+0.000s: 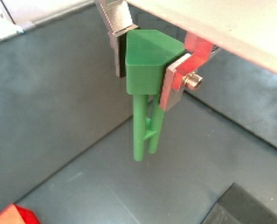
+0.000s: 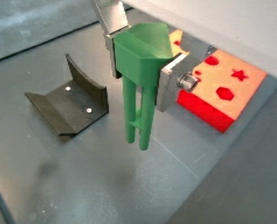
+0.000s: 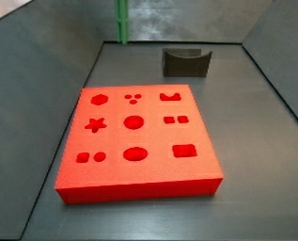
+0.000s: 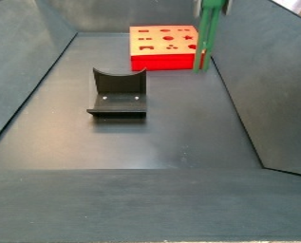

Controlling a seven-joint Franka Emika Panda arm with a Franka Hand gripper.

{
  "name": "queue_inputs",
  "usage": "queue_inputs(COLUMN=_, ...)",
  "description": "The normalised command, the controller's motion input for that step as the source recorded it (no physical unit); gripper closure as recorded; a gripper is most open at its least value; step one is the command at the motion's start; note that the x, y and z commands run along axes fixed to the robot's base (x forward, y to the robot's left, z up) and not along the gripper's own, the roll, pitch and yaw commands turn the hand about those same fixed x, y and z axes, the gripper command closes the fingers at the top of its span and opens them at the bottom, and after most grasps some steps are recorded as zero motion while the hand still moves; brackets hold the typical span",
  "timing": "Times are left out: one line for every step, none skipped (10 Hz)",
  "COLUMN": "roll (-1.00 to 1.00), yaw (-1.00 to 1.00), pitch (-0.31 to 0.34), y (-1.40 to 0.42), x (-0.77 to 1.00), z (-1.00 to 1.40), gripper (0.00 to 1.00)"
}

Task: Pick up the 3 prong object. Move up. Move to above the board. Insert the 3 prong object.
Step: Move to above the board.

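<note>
My gripper is shut on the blocky head of the 3 prong object, a tall green peg. It hangs upright with its prongs pointing down, above the grey floor. Both wrist views show the grip, and the silver fingers press on opposite sides of the head. The board, a flat red slab with shaped recesses, lies beside the peg, not under it. In the second side view the peg hangs just off one edge of the board. The gripper itself is cut off there.
A dark grey U-notched block stands on the floor near the peg; it also shows in both side views. Sloping grey walls enclose the floor on all sides.
</note>
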Motion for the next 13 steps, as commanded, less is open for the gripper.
queue_inputs(roll=-0.03, yaw=-0.04, pitch=0.098, y=0.13, x=-0.07, z=1.0, gripper=1.0)
queue_inputs(roll=-0.02, yaw=-0.04, pitch=0.092, y=0.13, x=-0.06, z=1.0, gripper=1.0)
queue_inputs(roll=-0.01, yaw=-0.04, pitch=0.089, y=0.12, x=-0.05, z=1.0, gripper=1.0)
queue_inputs(roll=0.0, yaw=-0.04, pitch=0.088, y=0.11, x=-0.04, z=1.0, gripper=1.0)
queue_inputs(roll=0.0, yaw=-0.04, pitch=0.085, y=0.1, x=-0.03, z=0.93, gripper=1.0)
queue_inputs(roll=0.0, yaw=-0.04, pitch=0.083, y=0.08, x=-0.02, z=0.81, gripper=1.0)
queue_inputs(roll=0.0, yaw=-0.04, pitch=0.085, y=0.06, x=0.0, z=0.59, gripper=1.0)
queue_inputs(roll=0.01, yaw=-0.04, pitch=0.084, y=0.04, x=0.0, z=0.37, gripper=1.0)
queue_inputs(roll=0.01, yaw=-0.04, pitch=0.085, y=0.04, x=0.0, z=0.2, gripper=1.0)
queue_inputs(roll=0.2, yaw=-0.26, pitch=0.033, y=-1.0, x=0.26, z=0.04, gripper=1.0)
queue_inputs(roll=0.2, yaw=-0.24, pitch=0.023, y=-1.0, x=0.26, z=0.03, gripper=1.0)
queue_inputs(roll=0.14, yaw=-0.1, pitch=0.026, y=-1.0, x=0.27, z=0.03, gripper=1.0)
queue_inputs(roll=0.06, yaw=-0.04, pitch=0.029, y=-1.0, x=0.28, z=0.03, gripper=1.0)
